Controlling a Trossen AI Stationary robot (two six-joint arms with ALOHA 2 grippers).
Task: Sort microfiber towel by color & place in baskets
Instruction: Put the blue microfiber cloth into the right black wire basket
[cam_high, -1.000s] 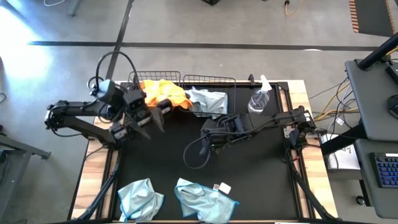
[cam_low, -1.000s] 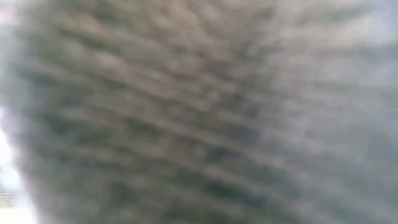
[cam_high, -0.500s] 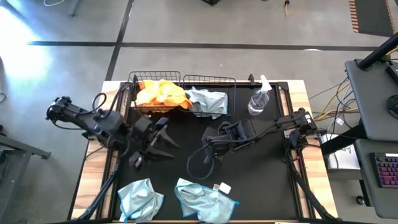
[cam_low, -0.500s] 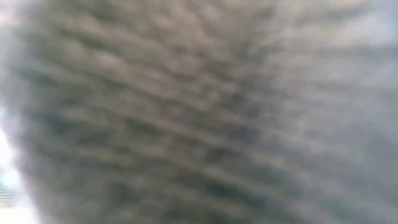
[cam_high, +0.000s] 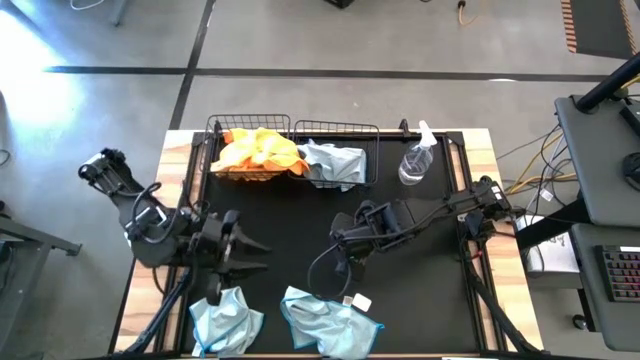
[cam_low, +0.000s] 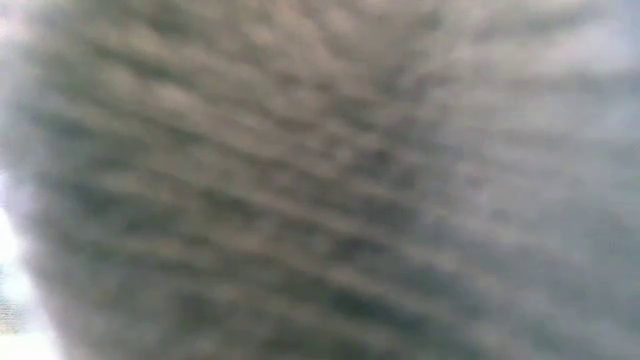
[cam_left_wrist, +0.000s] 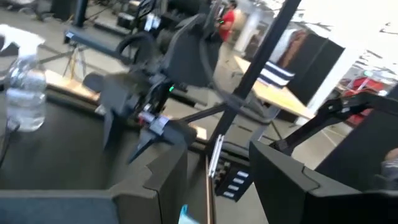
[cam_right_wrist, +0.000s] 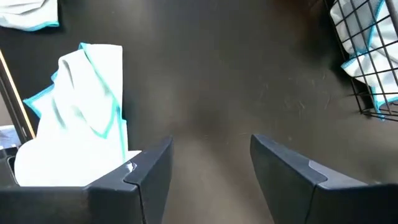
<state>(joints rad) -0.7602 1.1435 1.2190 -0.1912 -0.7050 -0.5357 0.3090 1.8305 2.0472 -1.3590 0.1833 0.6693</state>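
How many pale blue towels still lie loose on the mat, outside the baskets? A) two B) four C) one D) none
A: two pale blue towels lie at the mat's near edge, one by the left end effector, the other beside it; the remaining cloths sit in the baskets.

soft cloth towels (cam_high: 226, 318), wire baskets (cam_high: 252, 128), matt black table (cam_high: 300, 215).

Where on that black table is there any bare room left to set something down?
Most bare mat lies mid-table, between the two baskets at the back and the two pale blue cloths at the front, bordered by the open left gripper and open right gripper. The back row, with the spray bottle, and the front edge are crowded.
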